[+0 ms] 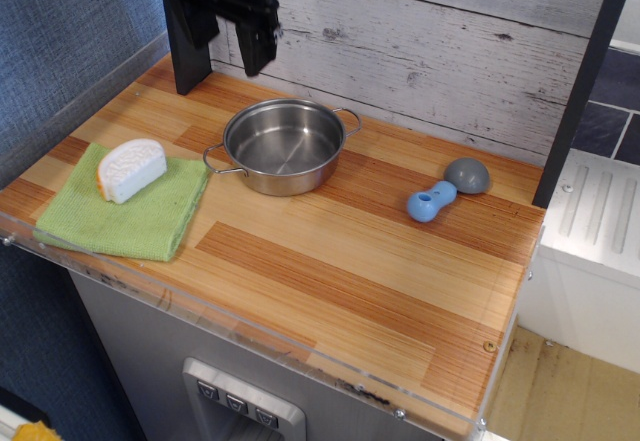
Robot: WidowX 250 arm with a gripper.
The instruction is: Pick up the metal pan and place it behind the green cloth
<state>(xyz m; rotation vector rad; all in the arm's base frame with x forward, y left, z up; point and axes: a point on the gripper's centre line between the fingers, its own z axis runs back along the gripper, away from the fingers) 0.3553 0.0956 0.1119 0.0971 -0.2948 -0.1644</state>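
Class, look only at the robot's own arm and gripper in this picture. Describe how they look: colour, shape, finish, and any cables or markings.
The gripper is matt black throughout, built of blocky, angular parts that narrow into a squared-off finger pointing downward. Behind it a flat black slab-like upright part reaches down to the wooden counter. No cables, labels or markings show; the arm's upper part is cut off by the picture's top edge.
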